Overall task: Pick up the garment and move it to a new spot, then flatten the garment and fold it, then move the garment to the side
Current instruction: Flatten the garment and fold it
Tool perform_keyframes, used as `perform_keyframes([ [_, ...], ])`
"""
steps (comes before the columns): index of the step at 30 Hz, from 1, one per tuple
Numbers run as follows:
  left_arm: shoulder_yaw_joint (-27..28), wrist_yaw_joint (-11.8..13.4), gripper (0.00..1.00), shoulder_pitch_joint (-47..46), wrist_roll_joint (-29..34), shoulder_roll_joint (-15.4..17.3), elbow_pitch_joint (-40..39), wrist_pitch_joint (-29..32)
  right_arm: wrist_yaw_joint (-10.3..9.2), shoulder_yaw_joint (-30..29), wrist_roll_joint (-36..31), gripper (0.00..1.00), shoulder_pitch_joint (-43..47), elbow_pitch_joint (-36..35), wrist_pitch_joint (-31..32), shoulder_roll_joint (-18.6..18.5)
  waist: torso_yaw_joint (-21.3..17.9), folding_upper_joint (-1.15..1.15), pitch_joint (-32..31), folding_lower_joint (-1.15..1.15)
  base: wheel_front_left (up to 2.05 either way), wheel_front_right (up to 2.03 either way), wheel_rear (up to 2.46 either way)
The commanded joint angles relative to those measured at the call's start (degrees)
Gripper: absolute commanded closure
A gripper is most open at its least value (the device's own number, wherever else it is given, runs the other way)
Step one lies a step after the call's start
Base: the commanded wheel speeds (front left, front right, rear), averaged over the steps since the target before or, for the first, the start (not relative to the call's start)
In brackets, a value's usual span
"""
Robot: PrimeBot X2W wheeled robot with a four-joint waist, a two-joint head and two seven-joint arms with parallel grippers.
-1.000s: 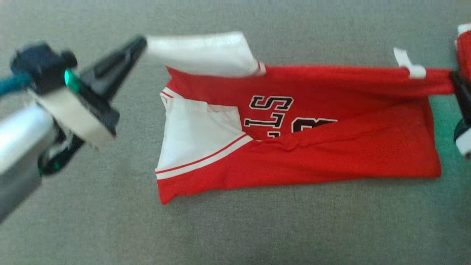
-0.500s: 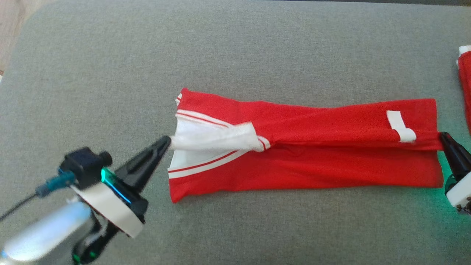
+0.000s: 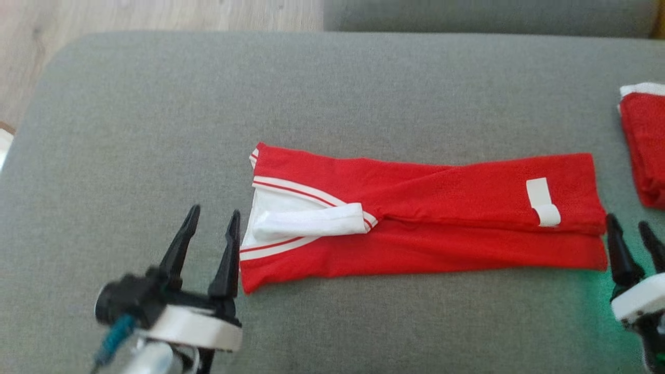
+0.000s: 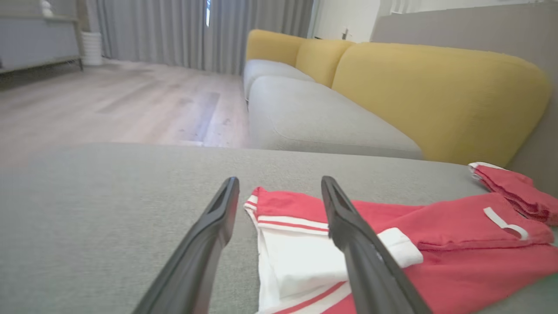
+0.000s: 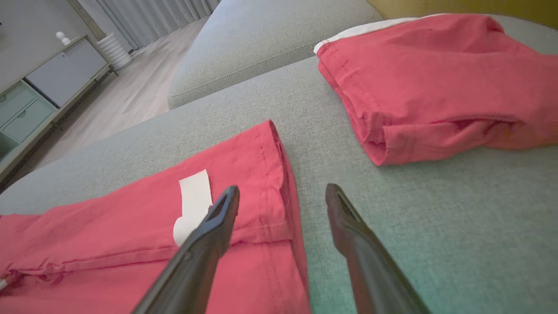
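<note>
The red garment [image 3: 441, 244] is laid folded at centre frame on the grey cushion [image 3: 156, 130] — the left gripper [image 3: 215, 211], lower left, and right gripper [image 3: 627, 221], lower right, are held spread, empty.

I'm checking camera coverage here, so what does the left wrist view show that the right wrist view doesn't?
The left wrist view adds the open left gripper, plus the folded red jersey's white sleeve and red-striped white panel. The right wrist view adds the open right gripper and the stitched hem at the jersey's other end. Both share the jersey's red body, its white fabric tag, the second folded red garment and the grey fabric cushion.
</note>
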Motion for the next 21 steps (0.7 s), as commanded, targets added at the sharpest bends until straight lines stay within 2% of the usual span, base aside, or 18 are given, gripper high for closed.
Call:
perform_keyframes([
  [1,3.46,0.54,0.00,-1.06,1.59,0.43,-2.19,-0.54,0.19,0.23,-0.89,0.00,-0.24,-1.39,-0.59,-1.01,-0.01,0.00,-1.19,0.01,0.00,0.00,0.00],
  [5,8.77,3.61,0.00,5.85,11.32,-5.64,-3.96,-0.54,0.19,-2.69,-5.05,0.00,-0.70,0.82,-0.13,1.90,1.11,0.00,-3.19,0.01,0.00,0.00,0.00],
  [10,11.07,5.52,0.00,11.53,20.68,-10.94,-6.11,-0.54,0.19,-6.39,-12.07,0.00,-3.22,5.53,0.77,4.15,3.58,0.00,-4.33,0.01,0.00,0.00,0.00],
  [15,11.73,5.07,0.00,14.26,25.73,-14.24,-7.76,-0.54,0.19,-10.68,-18.14,0.00,-6.25,11.58,2.28,5.87,6.23,0.00,-4.91,0.01,0.00,0.00,0.00],
  [20,12.51,4.00,0.00,15.54,28.45,-15.99,-7.97,-0.54,0.19,-12.14,-23.48,0.00,-7.08,18.11,4.38,6.04,7.91,0.00,-5.33,0.01,0.00,0.00,0.00],
  [21,12.77,3.83,0.00,15.72,28.83,-16.20,-7.99,-0.54,0.19,-12.65,-24.05,0.08,-7.17,19.41,4.95,6.40,8.10,0.00,-5.43,0.01,0.00,0.00,0.00],
])
